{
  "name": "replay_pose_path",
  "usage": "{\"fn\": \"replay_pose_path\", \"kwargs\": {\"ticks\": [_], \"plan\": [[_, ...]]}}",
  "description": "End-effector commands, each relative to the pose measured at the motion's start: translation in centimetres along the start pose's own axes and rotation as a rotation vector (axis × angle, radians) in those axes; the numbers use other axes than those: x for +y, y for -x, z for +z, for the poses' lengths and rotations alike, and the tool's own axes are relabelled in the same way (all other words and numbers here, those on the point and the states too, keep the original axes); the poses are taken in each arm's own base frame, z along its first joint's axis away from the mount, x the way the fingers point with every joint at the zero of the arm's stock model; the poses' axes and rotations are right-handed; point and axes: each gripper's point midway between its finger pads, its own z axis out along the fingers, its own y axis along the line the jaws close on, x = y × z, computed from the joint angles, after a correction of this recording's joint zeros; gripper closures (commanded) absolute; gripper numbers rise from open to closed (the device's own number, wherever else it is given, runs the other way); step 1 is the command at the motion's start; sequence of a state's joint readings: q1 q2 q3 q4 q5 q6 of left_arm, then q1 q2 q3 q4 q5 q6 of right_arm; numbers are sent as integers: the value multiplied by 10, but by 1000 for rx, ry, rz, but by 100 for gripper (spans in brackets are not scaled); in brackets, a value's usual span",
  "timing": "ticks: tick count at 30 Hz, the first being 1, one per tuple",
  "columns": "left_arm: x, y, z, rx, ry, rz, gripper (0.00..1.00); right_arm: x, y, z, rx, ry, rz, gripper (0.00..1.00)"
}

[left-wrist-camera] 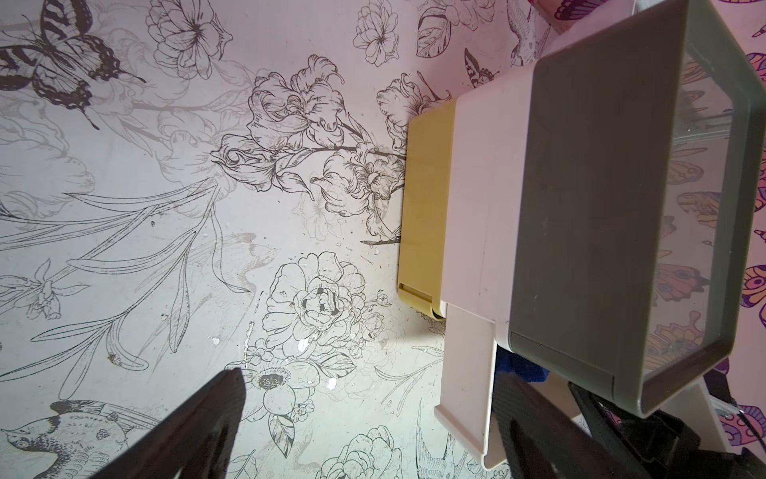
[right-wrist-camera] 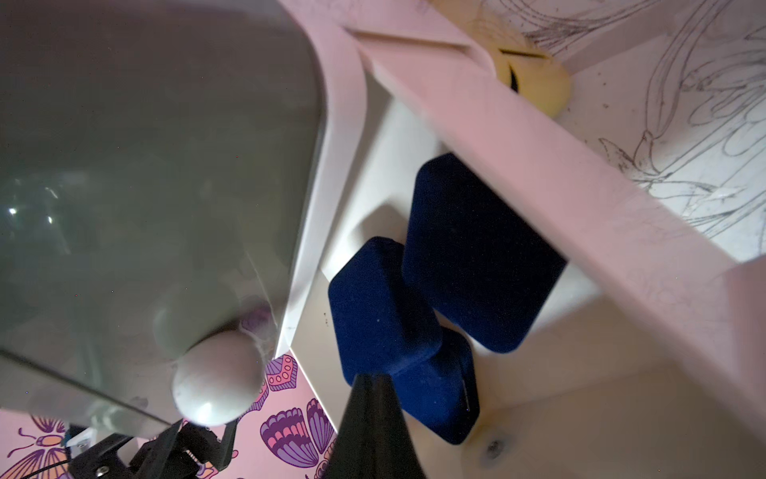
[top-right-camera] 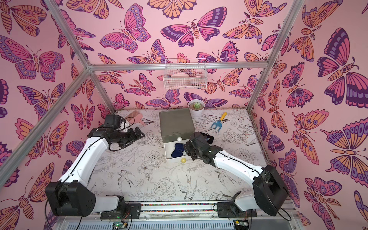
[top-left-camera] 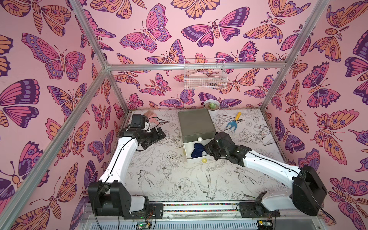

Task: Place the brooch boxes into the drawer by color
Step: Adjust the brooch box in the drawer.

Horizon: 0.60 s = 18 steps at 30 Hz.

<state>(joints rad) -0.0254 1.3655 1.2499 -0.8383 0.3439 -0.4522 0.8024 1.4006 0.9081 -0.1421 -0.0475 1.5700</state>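
The drawer (top-left-camera: 196, 123) (top-right-camera: 176, 121) stands mid-table, its white middle tier (top-left-camera: 187, 154) pulled out toward the front. Three navy brooch boxes (top-left-camera: 197, 150) (top-right-camera: 177, 150) lie inside, overlapping; in the right wrist view they are one (right-wrist-camera: 476, 249), another (right-wrist-camera: 381, 307) and a third (right-wrist-camera: 439, 398). My right gripper (top-left-camera: 206, 148) (top-right-camera: 186, 148) (right-wrist-camera: 373, 427) is shut and empty, its tip just over the open tier's right side beside the boxes. My left gripper (top-left-camera: 161, 133) (top-right-camera: 139, 132) (left-wrist-camera: 364, 435) stands open and empty, left of the drawer (left-wrist-camera: 601, 186). No red or black boxes show.
A blue-and-yellow toy fork (top-left-camera: 234, 122) lies right of the drawer. A potted succulent (top-left-camera: 212, 105) stands behind it. A pink comb (top-left-camera: 148, 115) lies at the back left. A white wire basket (top-left-camera: 205, 76) hangs on the back wall.
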Motion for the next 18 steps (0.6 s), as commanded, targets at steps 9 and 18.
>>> {"fn": "replay_pose_path", "kwargs": {"ticks": [9, 18], "plan": [[5, -4, -7, -7, -5, 12, 0, -4, -12, 12, 29, -63, 128, 100], [12, -4, -10, -12, -7, 0, 0, -8, -15, 21, 43, -88, 131, 100]]}}
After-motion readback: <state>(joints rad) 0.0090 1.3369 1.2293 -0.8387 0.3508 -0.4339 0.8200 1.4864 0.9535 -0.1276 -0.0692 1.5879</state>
